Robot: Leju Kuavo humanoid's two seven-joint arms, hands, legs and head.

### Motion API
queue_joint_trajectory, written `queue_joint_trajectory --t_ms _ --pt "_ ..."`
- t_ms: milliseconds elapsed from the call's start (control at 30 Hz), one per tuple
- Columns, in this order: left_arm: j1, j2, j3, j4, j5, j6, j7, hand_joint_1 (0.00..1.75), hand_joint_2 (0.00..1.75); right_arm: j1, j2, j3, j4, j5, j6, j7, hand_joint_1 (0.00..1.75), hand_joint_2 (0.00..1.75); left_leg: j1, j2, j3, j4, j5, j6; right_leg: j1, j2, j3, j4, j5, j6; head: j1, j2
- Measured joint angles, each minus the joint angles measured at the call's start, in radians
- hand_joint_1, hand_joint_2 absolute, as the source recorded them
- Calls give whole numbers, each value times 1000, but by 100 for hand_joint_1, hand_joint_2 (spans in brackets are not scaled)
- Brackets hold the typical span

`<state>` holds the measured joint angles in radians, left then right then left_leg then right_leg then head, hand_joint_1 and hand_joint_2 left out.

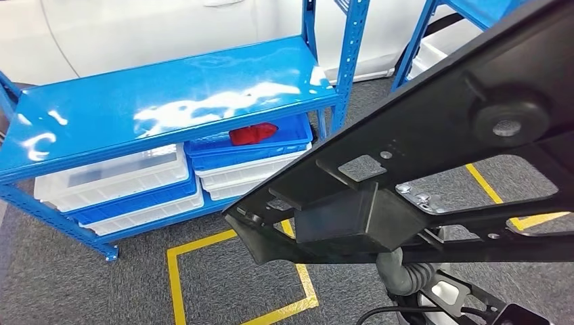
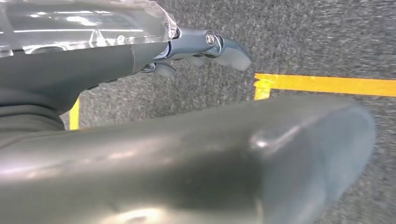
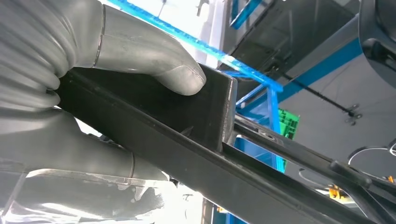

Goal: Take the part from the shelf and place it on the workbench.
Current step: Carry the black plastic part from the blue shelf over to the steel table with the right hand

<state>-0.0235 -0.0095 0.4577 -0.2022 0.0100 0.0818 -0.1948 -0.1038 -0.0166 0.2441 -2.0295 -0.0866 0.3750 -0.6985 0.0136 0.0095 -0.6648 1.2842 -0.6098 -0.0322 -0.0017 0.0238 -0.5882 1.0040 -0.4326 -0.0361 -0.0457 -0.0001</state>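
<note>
part: a big black flat frame (image 1: pixel 433 135) with cutouts, bolts and a boxy block on its underside is held up close in the head view, slanted from lower left to upper right, well clear of the shelf

right hand: (image 3: pixel 79 93) is wrapped around the part's edge, thick grey thumb (image 3: pixel 149 56) pressed on the boxy block on one side, the rest of the hand tucked against the other side, so the part is firmly grasped

left hand: (image 2: pixel 205 46) is seen in the left wrist view hanging over the carpet, fingers (image 2: pixel 229 51) look loosely curled with nothing seen in them, and the hand is released, not clenched

shelf: a blue metal rack (image 1: pixel 169 101) is seen behind the part, its glossy upper board bare and shiny with reflections

bins: on the lower level, clear and blue trays (image 1: pixel 115 186) are stacked on the left, and a blue tray over white ones (image 1: pixel 257 152) on the right

red thing: a red item (image 1: pixel 252 133) is lying in the top blue tray on the right, just under the upper board

floor: grey carpet (image 1: pixel 68 284) is marked with yellow tape lines (image 1: pixel 176 284), a square outline sits just in front of the shelf, partly covered by the part

2nd rack: another blue upright (image 1: pixel 409 57) is standing to the right of the shelf
</note>
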Motion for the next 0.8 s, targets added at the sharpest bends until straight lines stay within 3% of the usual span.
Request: queue_joint_trajectory --t_ms 33,67,100,167,233,300,367,433,500,533,567,633,700,733,800 --pt "1 0 1 0 -1 1 6 0 0 2 0 0 0 4 -3 0 175 175 0 -1 -7 12 8 1 1 14 -1 2 0 0 0 0" --pt "2 1 2 0 -2 2 12 0 0 4 0 0 0 10 -8 0 175 175 0 -3 5 -18 35 3 1 28 -1 3 1 0 0 0" --pt "1 2 3 0 -3 2 20 0 0 6 1 0 0 14 -13 0 175 175 0 -10 33 -80 73 6 1 40 -1 6 0 1 0 0" --pt "1 6 6 0 -3 5 36 0 0 10 4 0 -2 15 -19 0 175 175 2 -53 93 -215 128 15 0 65 -4 12 0 7 0 0" --pt "2 10 11 0 -1 10 48 0 0 17 9 0 -6 12 -20 0 175 175 1 -82 118 -272 139 21 -3 87 -14 15 4 19 0 0" --pt "1 12 17 0 1 15 57 0 0 24 11 -1 -9 8 -18 0 175 175 1 -66 119 -279 144 29 -7 105 -21 15 9 34 0 0" --pt "-2 13 21 0 -2 18 66 0 0 30 12 -7 -14 2 -13 0 175 175 6 -41 122 -288 151 40 -3 73 -36 42 -10 44 0 0" --pt "0 14 25 0 -14 21 76 0 0 35 15 -21 -21 -7 -4 0 175 175 5 -14 122 -293 153 48 -3 14 -85 145 -69 51 1 0" --pt "3 18 28 0 -29 19 87 0 0 42 19 -51 -24 -20 21 0 175 175 3 14 121 -292 152 50 -9 -9 -142 266 -117 58 1 0" --pt "3 21 28 0 -35 18 91 0 0 45 22 -73 -25 -26 45 0 175 175 2 26 121 -292 151 49 -11 -14 -152 289 -118 61 1 0" --pt "1 23 28 0 -40 18 94 0 0 48 27 -100 -25 -31 75 0 175 175 2 38 121 -291 150 48 -12 -18 -141 271 -101 61 1 0" --pt "-3 28 29 0 -48 22 98 0 0 49 44 -154 -25 -35 131 0 175 175 2 60 124 -289 146 44 -11 -48 -70 140 -44 57 1 0" --pt "-4 34 29 0 -54 26 98 0 0 50 66 -198 -25 -32 160 0 175 175 -2 78 127 -287 141 34 -3 -83 -11 31 -13 46 1 0" --pt "-4 39 30 0 -58 27 99 0 0 51 76 -218 -25 -26 165 0 175 175 -4 86 129 -286 139 28 1 -89 -3 12 -13 40 1 0" --pt "-6 48 31 0 -65 27 98 0 0 58 91 -247 -27 -10 162 0 175 175 -4 103 134 -288 136 16 4 -70 -6 10 -10 29 1 0"
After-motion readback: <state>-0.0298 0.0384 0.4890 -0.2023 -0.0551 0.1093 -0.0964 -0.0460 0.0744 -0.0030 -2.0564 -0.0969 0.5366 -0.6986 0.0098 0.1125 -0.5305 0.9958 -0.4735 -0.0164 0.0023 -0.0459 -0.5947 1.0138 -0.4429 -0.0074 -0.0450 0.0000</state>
